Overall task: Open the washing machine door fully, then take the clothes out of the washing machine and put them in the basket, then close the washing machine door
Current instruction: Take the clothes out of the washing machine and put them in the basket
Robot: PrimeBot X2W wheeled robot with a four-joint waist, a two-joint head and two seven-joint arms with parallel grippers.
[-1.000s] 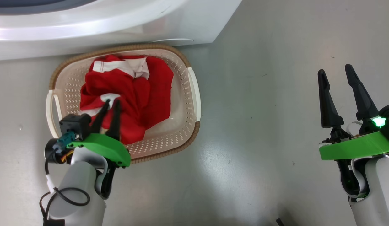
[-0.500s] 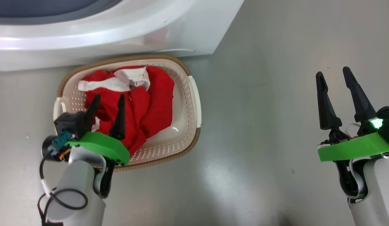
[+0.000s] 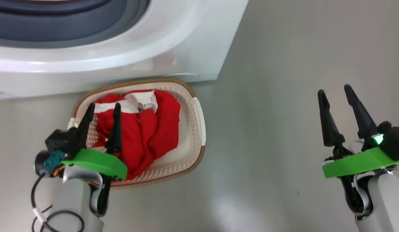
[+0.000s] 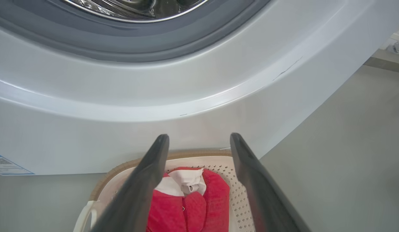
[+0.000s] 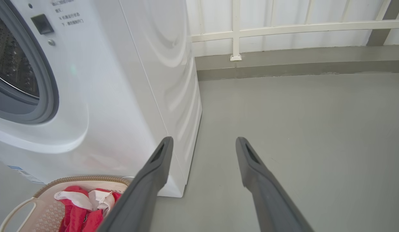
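Observation:
The red and white clothes (image 3: 147, 129) lie heaped in the cream basket (image 3: 199, 119), which stands on the floor against the front of the white washing machine (image 3: 122, 64). My left gripper (image 3: 103, 106) hovers open over the basket's left half, above the clothes, with nothing between its fingers. From the left wrist, the open left gripper (image 4: 199, 137) points at the machine's front, with the clothes (image 4: 193, 206) below and the grey rubber ring (image 4: 122, 48) above. My right gripper (image 3: 334, 89) stands open and empty over bare floor, far to the right. The washing machine door is out of view.
Grey floor (image 3: 267, 129) stretches to the right of the basket and the machine. A white railing (image 5: 283, 29) and a low kerb run along the back. A blue label (image 4: 6, 164) sits low on the machine's front.
My left gripper has opened, let go of the clothes and risen above the basket. The head camera has tilted up, showing more of the machine's opening. The right gripper stays open.

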